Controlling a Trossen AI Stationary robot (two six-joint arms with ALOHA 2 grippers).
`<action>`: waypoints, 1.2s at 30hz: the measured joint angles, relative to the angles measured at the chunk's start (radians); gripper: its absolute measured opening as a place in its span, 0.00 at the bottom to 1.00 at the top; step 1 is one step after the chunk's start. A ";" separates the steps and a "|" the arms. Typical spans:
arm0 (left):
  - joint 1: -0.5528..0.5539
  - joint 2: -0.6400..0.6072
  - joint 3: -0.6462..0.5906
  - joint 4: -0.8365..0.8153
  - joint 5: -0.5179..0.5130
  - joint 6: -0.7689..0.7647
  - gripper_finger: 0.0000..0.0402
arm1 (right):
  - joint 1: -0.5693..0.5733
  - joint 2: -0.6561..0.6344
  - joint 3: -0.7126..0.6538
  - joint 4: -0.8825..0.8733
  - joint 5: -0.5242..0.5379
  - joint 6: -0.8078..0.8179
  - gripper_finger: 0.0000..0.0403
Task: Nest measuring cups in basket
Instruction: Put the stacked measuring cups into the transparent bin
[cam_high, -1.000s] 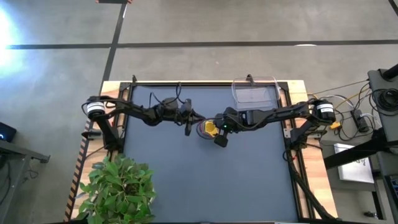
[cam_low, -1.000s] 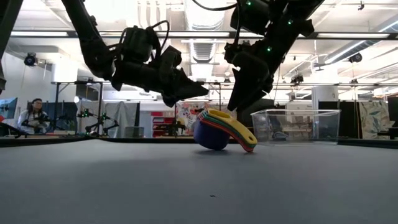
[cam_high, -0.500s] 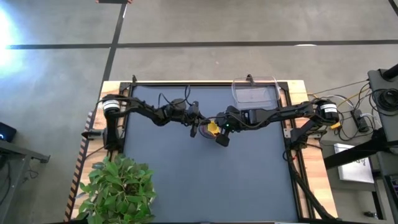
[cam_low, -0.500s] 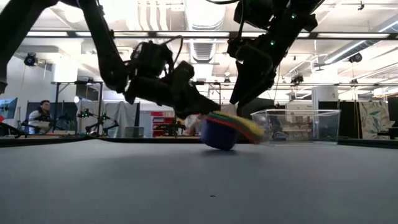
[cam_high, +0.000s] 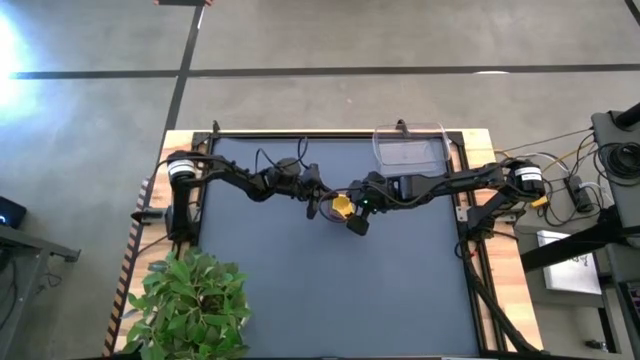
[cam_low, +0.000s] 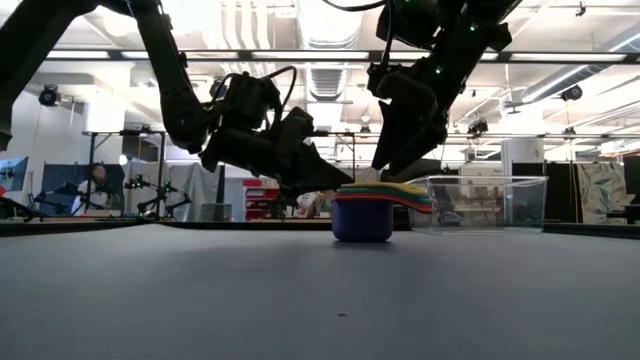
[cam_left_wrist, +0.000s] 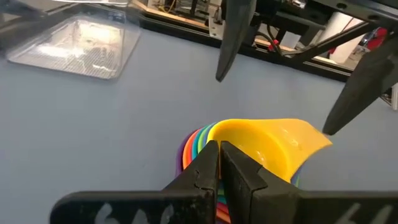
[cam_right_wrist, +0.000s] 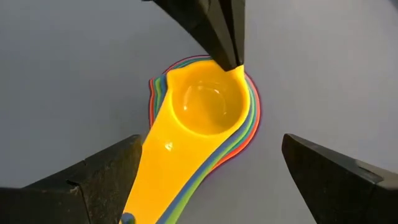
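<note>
Cups (cam_low: 365, 212) sit nested in one stack on the dark mat (cam_high: 330, 290) near the table's middle, upright in the low view, with the blue cup's bowl at the bottom and the coloured handles fanned out level toward the basket (cam_low: 476, 203). From the right wrist view you see the yellow cup (cam_right_wrist: 198, 115) on top, its handle running out over the green, red and purple rims beneath it. You have the left gripper (cam_left_wrist: 218, 167) down at the stack with its fingers pressed together, tips touching the rim of the yellow cup on the side away from the handle; whether they pinch the rim or only rest on it, you cannot tell. Your right gripper (cam_right_wrist: 208, 180) hangs just above the stack with its fingers spread wide on either side of it, touching nothing. The basket stands well apart from the stack, at the far edge of the table on the right arm's side (cam_high: 410, 152), with no cups in it. A potted plant (cam_high: 190, 305) stands at the near left corner.
</note>
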 joint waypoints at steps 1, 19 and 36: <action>0.000 0.000 0.000 0.000 0.000 -0.005 0.00 | 0.000 0.000 0.000 0.000 -0.005 0.002 0.94; -0.001 -0.001 0.000 0.000 0.000 -0.014 0.00 | 0.054 0.021 0.000 -0.045 0.069 0.117 0.94; 0.000 -0.001 0.000 0.000 0.000 -0.017 0.00 | 0.085 0.104 0.058 -0.090 0.074 0.159 0.94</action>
